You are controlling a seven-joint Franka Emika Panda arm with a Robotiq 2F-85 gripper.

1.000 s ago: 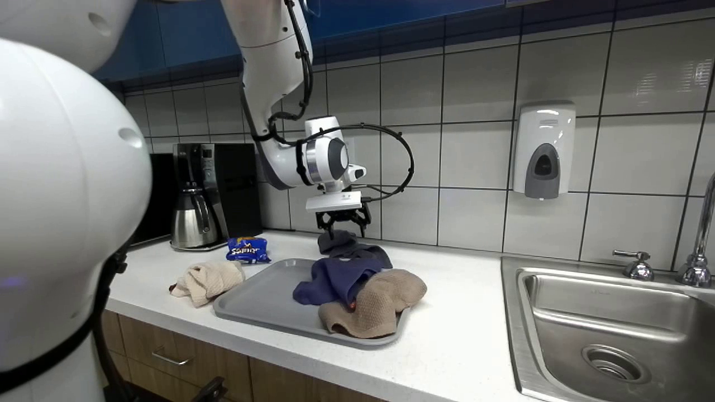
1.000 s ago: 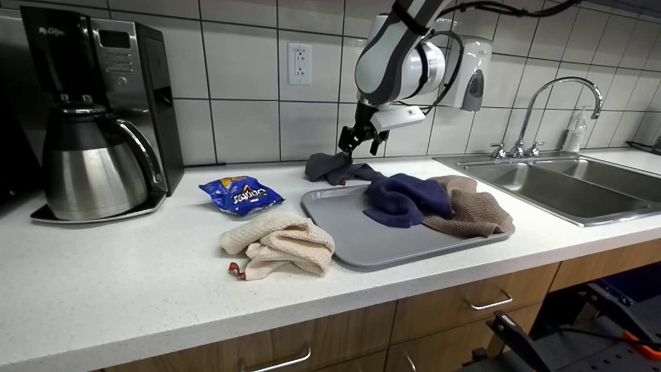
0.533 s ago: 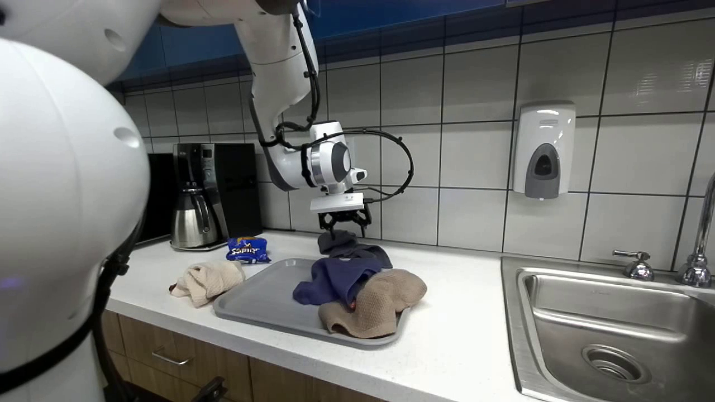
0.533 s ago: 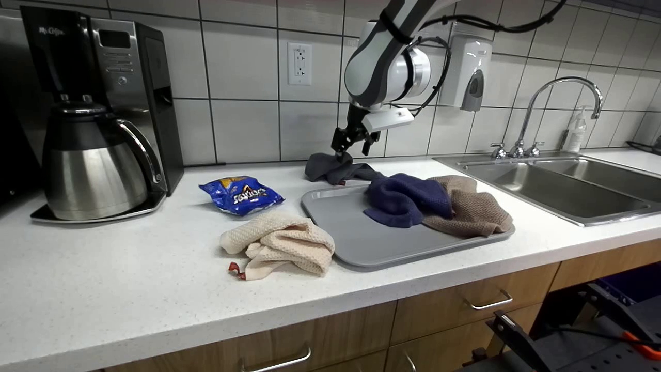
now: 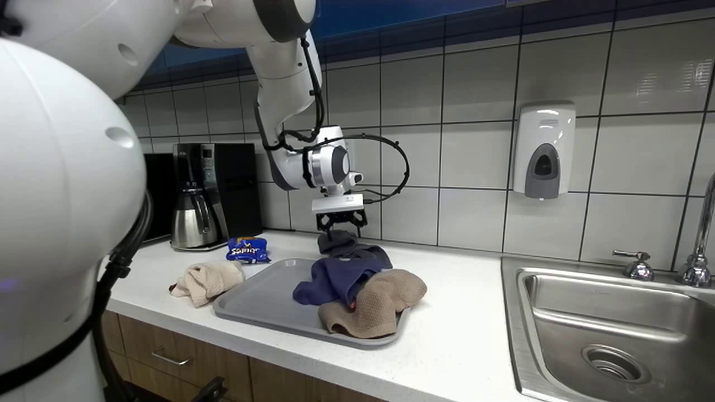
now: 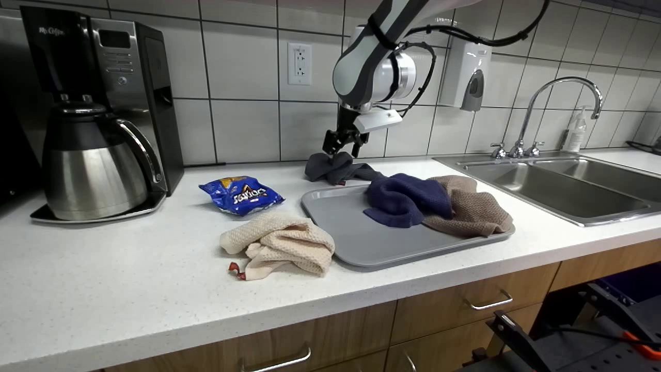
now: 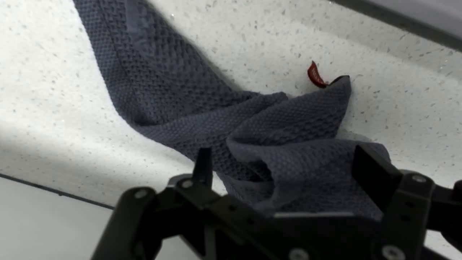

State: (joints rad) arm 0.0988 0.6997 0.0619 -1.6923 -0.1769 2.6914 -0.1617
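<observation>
Hand [image 6: 343, 154] farther over dark-gray cloth [image 7: 223, 122]

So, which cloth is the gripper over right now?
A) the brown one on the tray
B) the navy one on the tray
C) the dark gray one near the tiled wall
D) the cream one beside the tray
C: in the wrist view the dark gray cloth lies below the gripper, its bunched end framed by the open jaws.

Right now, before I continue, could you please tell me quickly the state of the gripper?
Gripper: open, holding nothing; its jaws stand apart over the dark gray textured towel.
</observation>
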